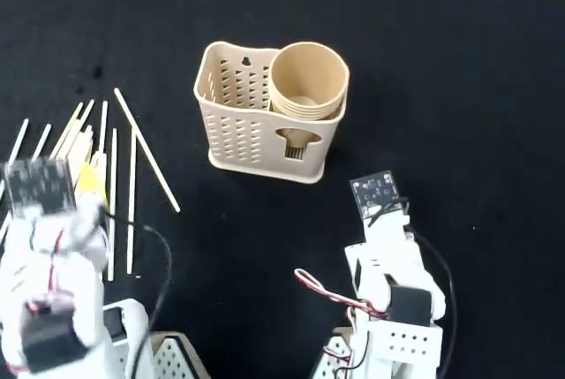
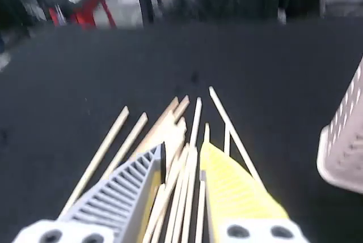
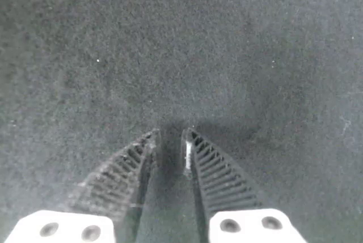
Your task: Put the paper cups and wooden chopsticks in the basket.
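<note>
Left gripper [image 2: 181, 153], one finger grey and one yellow, is partly open and low over the table [image 1: 459, 87] near its left edge. Several chopsticks [image 2: 195, 119] lie in the gap between its fingers. The picture is too blurred to tell whether the fingers press on them.

More chopsticks lie loose around that gripper, fanned out flat on the cloth. Most run from the front edge toward the far edge. One lies slanted, its front end angled toward the middle of the table, well short of the basket [image 1: 247, 145].

Right gripper [image 3: 170, 138] hangs just above bare cloth near the front edge, right of the middle. Its two dark fingers stand a narrow gap apart and hold nothing. A small dark circuit board [image 1: 374, 189] sits on top of that arm.

Toward the far edge, about midway between left and right, stands the basket. It is beige plastic with perforated walls, a divider across the middle and a cut-out slot in the front wall. A nested stack of tan paper cups [image 1: 307, 74] stands upright, mouths up, in the compartment on the side of the right edge.

A black cloth with a felt-like nap covers the whole table. Beyond the far edge, a strip of pale floor shows with dark cables and dark furniture legs. The left wrist view also shows something red back there, too blurred to name.
</note>
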